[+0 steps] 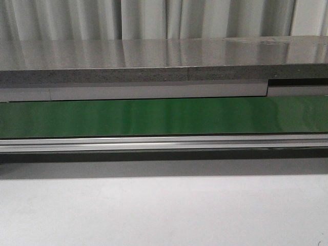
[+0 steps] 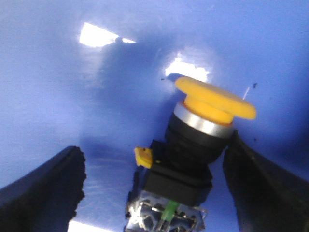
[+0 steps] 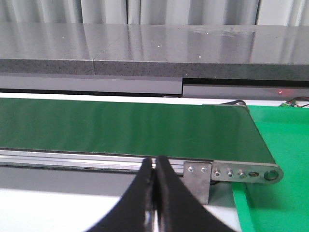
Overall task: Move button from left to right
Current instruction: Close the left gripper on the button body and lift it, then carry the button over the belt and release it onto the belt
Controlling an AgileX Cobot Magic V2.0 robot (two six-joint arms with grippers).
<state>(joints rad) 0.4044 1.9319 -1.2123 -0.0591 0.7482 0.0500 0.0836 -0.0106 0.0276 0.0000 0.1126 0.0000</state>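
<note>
In the left wrist view the button (image 2: 198,140) lies tilted on a blue surface (image 2: 58,96). It has a yellow mushroom cap, a silver ring, a black body, a small yellow tab and a green mark at its base. My left gripper (image 2: 153,150) is open around it: one finger (image 2: 256,188) is right against the button's black collar, the other finger (image 2: 48,188) stands well apart. My right gripper (image 3: 155,162) is shut and empty, over the white table in front of the conveyor. Neither gripper nor the button shows in the front view.
A green conveyor belt (image 1: 154,117) with an aluminium rail runs across the front view, behind a white table (image 1: 154,205). A grey stone ledge (image 1: 154,56) lies behind it. The belt's end roller (image 3: 270,175) and a green mat (image 3: 285,145) show in the right wrist view.
</note>
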